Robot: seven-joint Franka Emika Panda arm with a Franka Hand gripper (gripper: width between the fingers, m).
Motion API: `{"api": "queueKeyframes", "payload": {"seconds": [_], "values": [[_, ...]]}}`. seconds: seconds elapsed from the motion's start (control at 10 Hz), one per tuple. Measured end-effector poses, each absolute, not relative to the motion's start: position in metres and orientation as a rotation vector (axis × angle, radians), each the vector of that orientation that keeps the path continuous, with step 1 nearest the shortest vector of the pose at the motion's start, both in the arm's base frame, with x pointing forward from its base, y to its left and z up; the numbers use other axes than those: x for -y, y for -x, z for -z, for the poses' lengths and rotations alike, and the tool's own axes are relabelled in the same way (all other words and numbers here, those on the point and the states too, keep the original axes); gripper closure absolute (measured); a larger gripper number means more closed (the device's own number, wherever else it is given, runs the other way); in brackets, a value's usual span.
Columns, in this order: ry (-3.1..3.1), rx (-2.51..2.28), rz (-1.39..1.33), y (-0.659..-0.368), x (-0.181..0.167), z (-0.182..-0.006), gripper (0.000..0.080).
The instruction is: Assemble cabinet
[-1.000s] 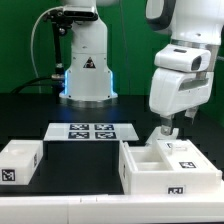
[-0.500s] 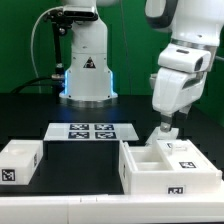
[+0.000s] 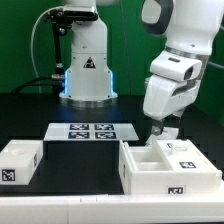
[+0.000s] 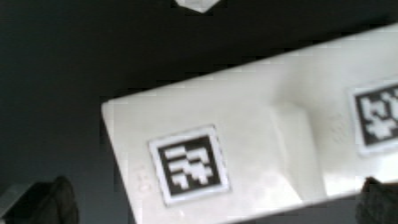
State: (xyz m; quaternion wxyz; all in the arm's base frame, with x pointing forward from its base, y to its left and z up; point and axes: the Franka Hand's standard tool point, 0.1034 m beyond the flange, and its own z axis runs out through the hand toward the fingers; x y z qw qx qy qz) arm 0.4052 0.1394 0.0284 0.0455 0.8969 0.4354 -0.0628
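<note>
The cabinet (image 3: 165,170) is a large white hollow box with an inner divider and black-and-white tags, lying open side up on the table at the exterior view's right. My gripper (image 3: 160,128) hangs just behind it, above a loose white piece. In the wrist view this white tagged piece (image 4: 267,110) fills much of the picture. The gripper (image 4: 208,205) is open, its dark fingertips (image 4: 39,203) far apart with nothing held between them. I cannot make out a round peg.
The marker board (image 3: 90,132) lies flat at the table's middle. A small white tagged block (image 3: 20,160) sits at the exterior view's left. The white robot base (image 3: 85,65) stands at the back on the black table.
The arm has swung a little toward the exterior view's left and tilted, and the gripper has shifted left over the loose white piece behind the cabinet. The cabinet and the block have not moved.
</note>
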Motion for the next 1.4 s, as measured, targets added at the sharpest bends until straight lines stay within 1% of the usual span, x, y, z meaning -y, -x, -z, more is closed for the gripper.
{"api": "queueKeyframes", "payload": {"seconds": [0.1, 0.2, 0.3, 0.4, 0.5, 0.6, 0.7, 0.9, 1.0, 1.1, 1.2, 1.3, 1.4], "values": [[-2.731, -1.327, 0.134, -0.4, -0.131, -0.019, 0.0003], [-2.722, -1.328, 0.109, -0.397, -0.131, -0.014, 0.0003], [-2.724, -1.325, 0.114, -0.398, -0.13, -0.015, 0.0022], [-2.725, -1.323, 0.114, -0.398, -0.13, -0.015, 0.0022], [-2.725, -1.322, 0.115, -0.398, -0.13, -0.014, 0.0215], [-2.725, -1.321, 0.115, -0.398, -0.13, -0.014, 0.0349], [-2.726, -1.321, 0.115, -0.398, -0.13, -0.014, 0.0349], [-2.726, -1.321, 0.115, -0.398, -0.13, -0.014, 0.0705], [-2.708, -1.357, 0.123, -0.398, -0.13, -0.016, 0.0705], [-2.671, -1.424, 0.142, -0.401, -0.13, -0.02, 0.0736], [-2.602, -1.55, 0.19, -0.406, -0.122, -0.029, 0.0736], [-2.56, -1.626, 0.22, -0.415, -0.115, -0.041, 0.0736], [-2.553, -1.64, 0.21, -0.42, -0.113, -0.051, 0.0736]]}}
